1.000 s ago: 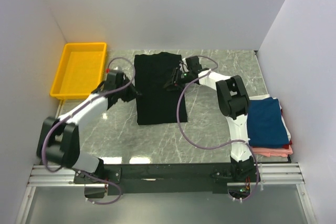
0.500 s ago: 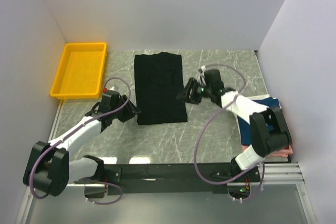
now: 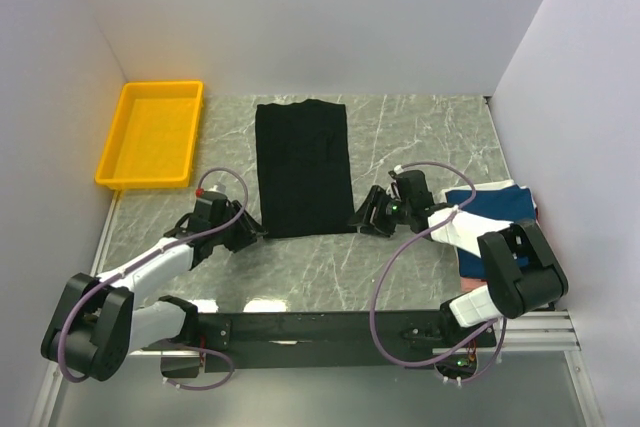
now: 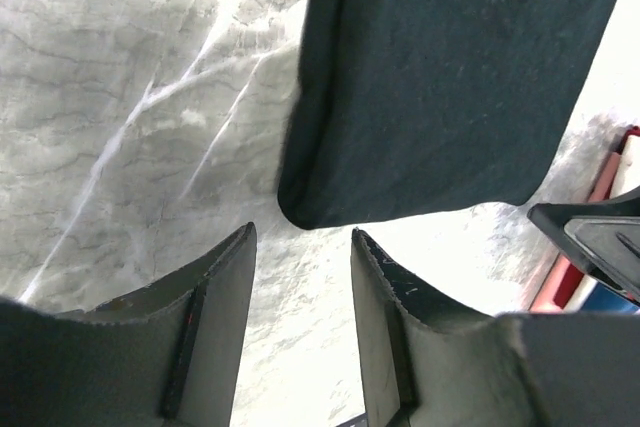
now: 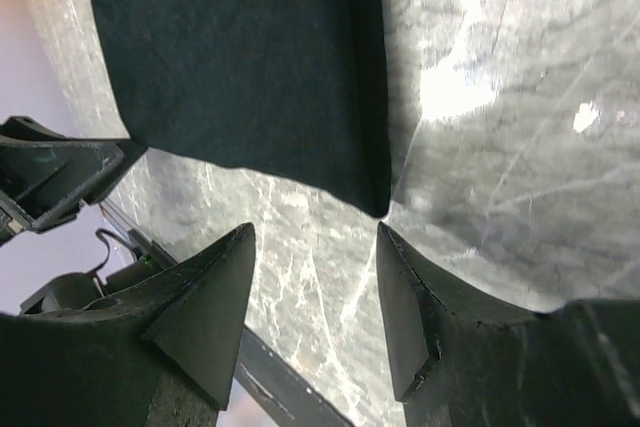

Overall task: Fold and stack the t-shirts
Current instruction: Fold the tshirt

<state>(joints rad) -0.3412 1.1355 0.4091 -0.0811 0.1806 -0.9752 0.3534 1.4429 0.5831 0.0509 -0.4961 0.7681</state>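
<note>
A black t-shirt [image 3: 302, 167] lies folded into a long narrow strip on the marble table, its near corners showing in both wrist views [image 4: 440, 87] [image 5: 240, 57]. My left gripper [image 3: 252, 232] sits low by the strip's near left corner, open and empty [image 4: 302, 239]. At the near right corner my right gripper [image 3: 360, 220] is open too, with only table between its fingers [image 5: 315, 237]. A stack of folded t-shirts, navy blue [image 3: 500, 217] on top with pink below, lies at the right edge, partly hidden by my right arm.
A yellow plastic tray [image 3: 150, 133] stands at the back left. White walls close in the table on three sides. The arms' base rail [image 3: 320, 327] runs along the near edge.
Both grippers have let go of the black t-shirt's sides, opened, and drawn back toward me to its near corners. The strip lies flat and about as wide as before.
</note>
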